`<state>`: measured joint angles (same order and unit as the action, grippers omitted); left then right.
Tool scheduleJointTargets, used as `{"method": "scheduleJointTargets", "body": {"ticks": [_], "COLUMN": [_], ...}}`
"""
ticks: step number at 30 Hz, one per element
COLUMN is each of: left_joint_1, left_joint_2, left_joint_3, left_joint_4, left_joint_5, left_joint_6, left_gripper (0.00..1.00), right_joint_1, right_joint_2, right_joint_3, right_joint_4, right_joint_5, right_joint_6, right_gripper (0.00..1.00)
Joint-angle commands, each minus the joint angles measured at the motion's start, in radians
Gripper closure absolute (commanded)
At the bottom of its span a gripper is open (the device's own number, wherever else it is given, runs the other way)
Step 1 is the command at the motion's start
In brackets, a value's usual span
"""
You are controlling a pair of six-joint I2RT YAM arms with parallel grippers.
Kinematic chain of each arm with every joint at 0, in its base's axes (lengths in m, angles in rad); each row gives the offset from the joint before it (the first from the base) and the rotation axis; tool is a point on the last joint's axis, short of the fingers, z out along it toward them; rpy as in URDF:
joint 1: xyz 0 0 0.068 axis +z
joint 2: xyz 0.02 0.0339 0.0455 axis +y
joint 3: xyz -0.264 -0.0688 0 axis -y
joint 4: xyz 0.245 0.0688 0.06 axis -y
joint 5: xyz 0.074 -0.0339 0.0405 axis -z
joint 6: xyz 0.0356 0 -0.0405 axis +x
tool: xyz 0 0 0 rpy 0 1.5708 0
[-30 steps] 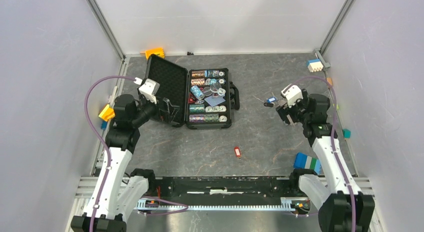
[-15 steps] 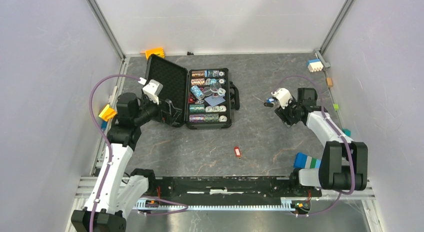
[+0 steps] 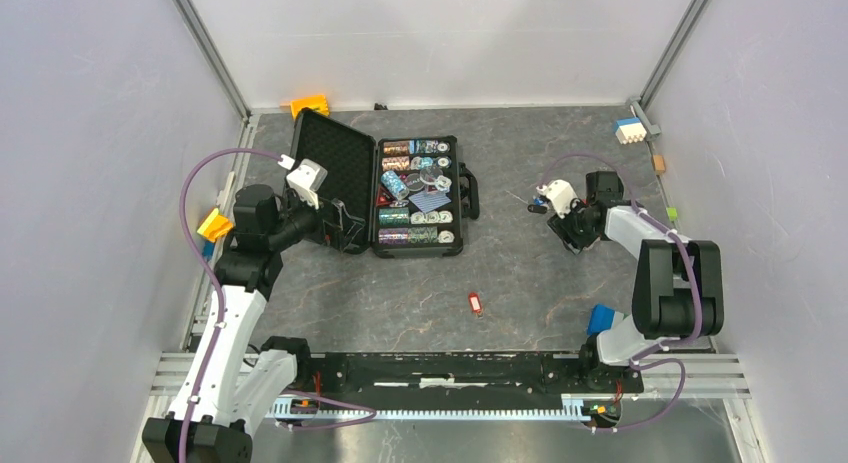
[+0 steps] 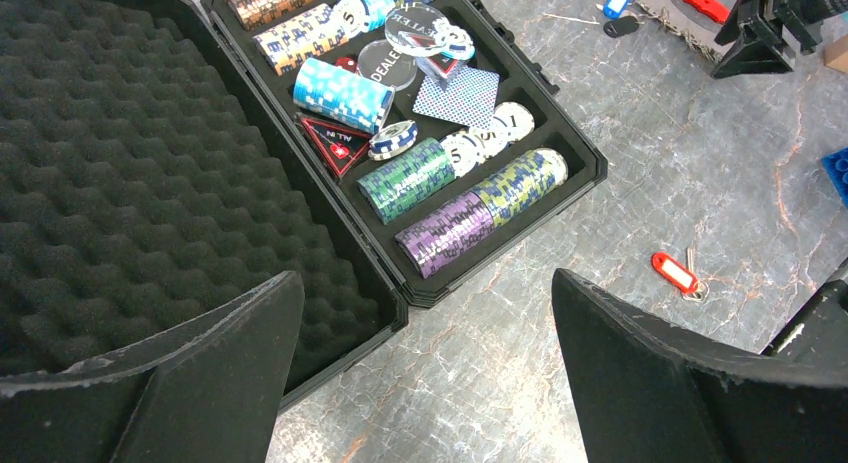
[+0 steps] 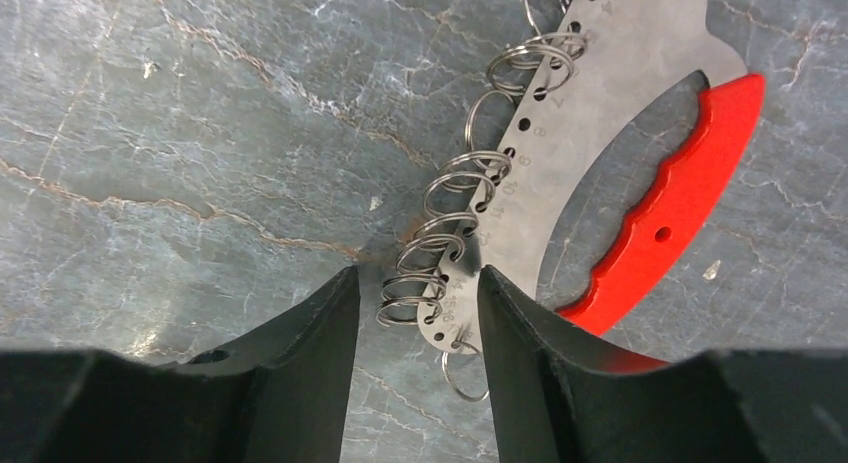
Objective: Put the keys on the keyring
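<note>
While left end effector (image 4: 425, 283) gapes, right end effector (image 5: 417, 275) straddles wire rings (image 5: 447, 245) — unclamped.

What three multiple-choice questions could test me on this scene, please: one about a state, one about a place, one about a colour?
1. The poker-chip case is: A shut; B open; C upside down.
2. The keyring lies: A inside the case; B on the wall; C on the bare table.
3. The handle of the metal plate is: A green; B red; C yellow.

Answers:
1 B, its foam-lined inside shows.
2 C, it rests on the grey surface, apart from the case.
3 B, the right wrist view shows the handle bright red against the silvery plate.
</note>
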<state>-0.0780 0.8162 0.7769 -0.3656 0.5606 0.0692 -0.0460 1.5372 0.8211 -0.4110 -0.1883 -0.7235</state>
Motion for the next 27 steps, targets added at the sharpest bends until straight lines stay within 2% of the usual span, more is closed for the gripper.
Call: {"method": "scheduleJointTargets", "body": {"ticks": [1, 14, 20, 27], "left_joint_1": [0.006, 0.006, 0.005, 0.006], "left_joint_2": [-0.009, -0.022, -0.026, -0.025], "left_joint_3": [0.019, 0.019, 0.019, 0.018], "left_joint_4": [0.017, 0.017, 0.017, 0.026], "left_joint_5": [0.031, 0.041, 0.048, 0.053], "left_joint_6": [0.036, 0.038, 0.034, 0.027], "left_gripper": [0.00, 0.00, 0.00, 0.00], "right_joint_1": [0.000, 0.000, 0.000, 0.000], "right_joint_2": [0.040, -0.006, -0.037, -0.079], "right_joint_3": [0.044, 0.077, 0.104, 0.110], "right_joint_4": [0.026, -0.045, -0.099, -0.163], "right_joint_5": [0.029, 0.031, -0.023, -0.133], "right_joint_6": [-0.014, -0.034, -0.036, -0.052], "right_gripper": [0.50, 0.90, 1.00, 1.00]}}
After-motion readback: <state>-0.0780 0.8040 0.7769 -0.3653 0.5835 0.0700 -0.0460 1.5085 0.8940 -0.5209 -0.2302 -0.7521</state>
